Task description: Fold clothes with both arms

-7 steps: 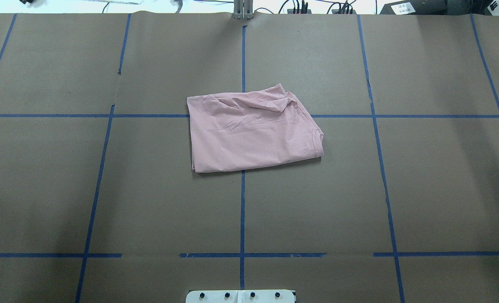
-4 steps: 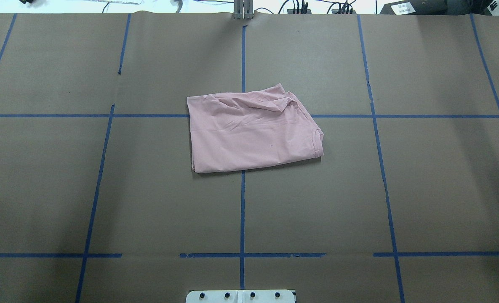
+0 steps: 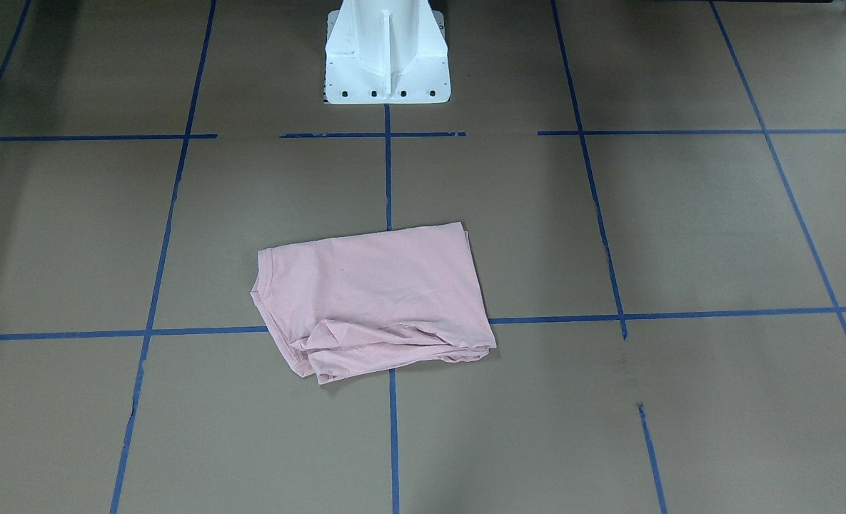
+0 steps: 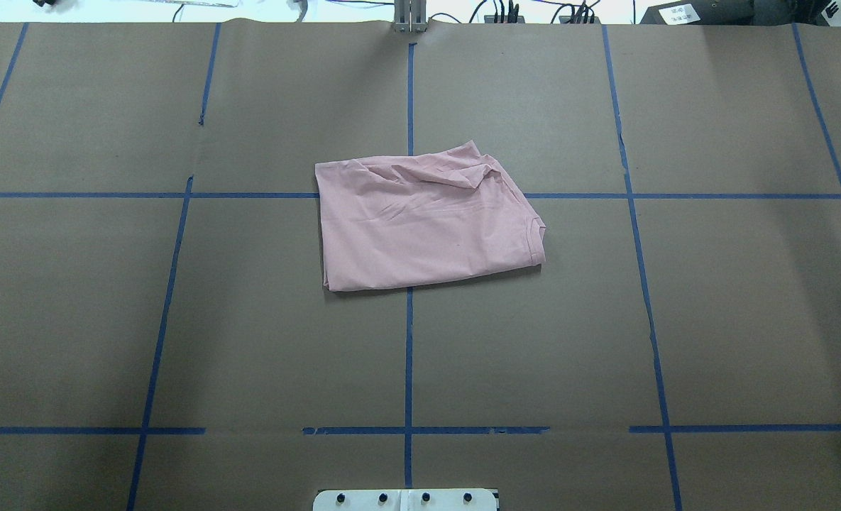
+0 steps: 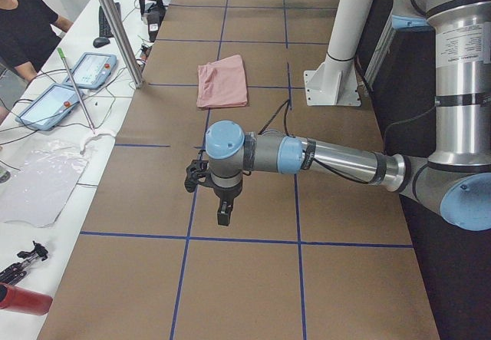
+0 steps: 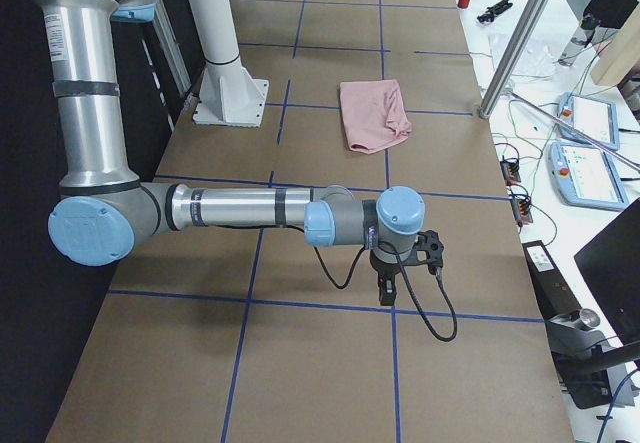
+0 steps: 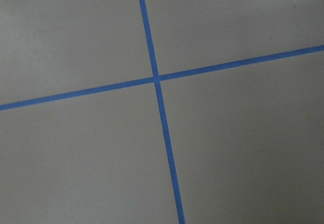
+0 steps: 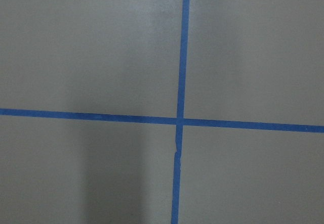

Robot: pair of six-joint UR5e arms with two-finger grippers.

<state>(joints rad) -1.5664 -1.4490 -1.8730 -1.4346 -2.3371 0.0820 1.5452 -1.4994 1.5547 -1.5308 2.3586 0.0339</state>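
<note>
where it lay, t-shirt [image 4: 427, 223] stays (folded, wrinkled)

The robot's left arm [image 5: 337, 159] reaches low across a brown-papered table [image 5: 353, 294] gridded with blue tape [image 5: 245, 239], its black left gripper [image 5: 222, 220] pointing down above the paper. Far behind, a folded pink T-shirt [image 5: 222, 81] lies flat, near the white pedestal [image 5: 331, 88].

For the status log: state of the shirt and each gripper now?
T-shirt: folded, flat on the table, one edge rumpled, untouched.
Left gripper: over the table, away from the T-shirt; open or shut unclear.
Right gripper: likewise away from the T-shirt; open or shut unclear.
</note>
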